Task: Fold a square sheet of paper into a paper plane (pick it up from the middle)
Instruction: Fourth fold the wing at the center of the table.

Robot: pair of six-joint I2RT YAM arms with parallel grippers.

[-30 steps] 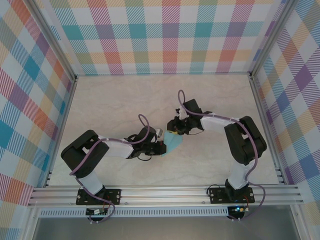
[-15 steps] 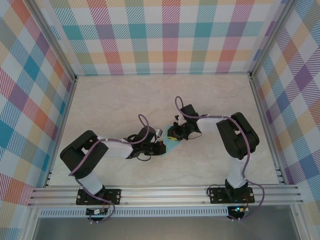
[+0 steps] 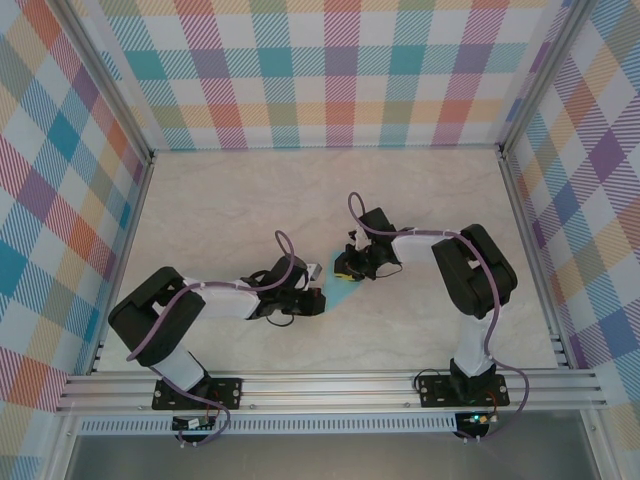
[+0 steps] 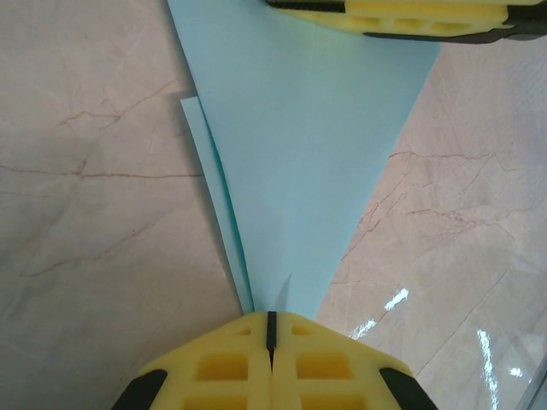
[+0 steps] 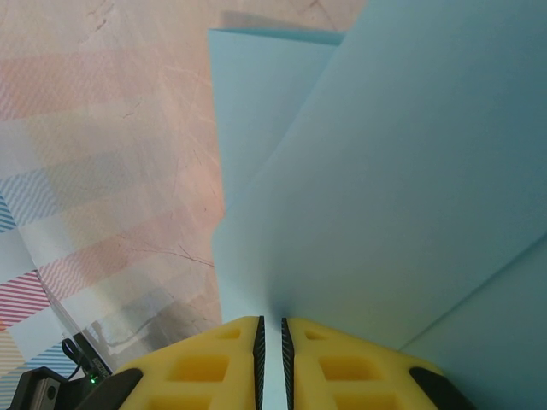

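A light blue paper plane (image 3: 338, 290) sits near the middle of the pale, stone-look counter (image 3: 220, 210). It lies between the two arms, a bit nearer the front edge than the back wall. It is small and pointy, thin at one end and wide at the other.

The left pincer (image 3: 319, 297) is at the thin end. From the left wrist camera, the two yellow fingers of the left pincer (image 4: 272, 321) are pressed tight together. The pointed tip of the paper plane (image 4: 299, 154) runs right in between them, so this pincer is pinching the tip. A second thin layer of blue paper sticks out along the left side of the plane. The counter shows on both sides of it.

The right pincer (image 3: 346, 269) is at the wide end. In the left wrist camera its yellow fingers (image 4: 402, 17) sit across the top edge of the paper. From the right wrist camera, the right pincer (image 5: 272, 331) is almost closed, with just a thin slit between its fingers. The blue paper (image 5: 385, 171) shows through that slit, so it is not pinching the paper. Here the paper shows a few flat layers, one over another.

Checked walls (image 3: 340, 70) in many colors stand around the counter.
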